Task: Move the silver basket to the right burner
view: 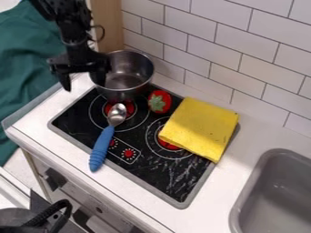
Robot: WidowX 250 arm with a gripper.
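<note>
Stovetop (161,179) burners (168,144) are partly hidden by pot (126,75) and yellow cloth (200,127).

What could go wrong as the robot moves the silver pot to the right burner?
The yellow cloth partly covers the right burner, so the silver pot might sit crooked. The strawberry and spoon lie close by and could get knocked. The gripper is at one side of the rim, so the pot might tilt when lifted.

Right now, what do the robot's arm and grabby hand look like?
The arm is black, with a thin dark cable looping out at its side. The gripper is black too, with a wide crosspiece and two fingers.
</note>
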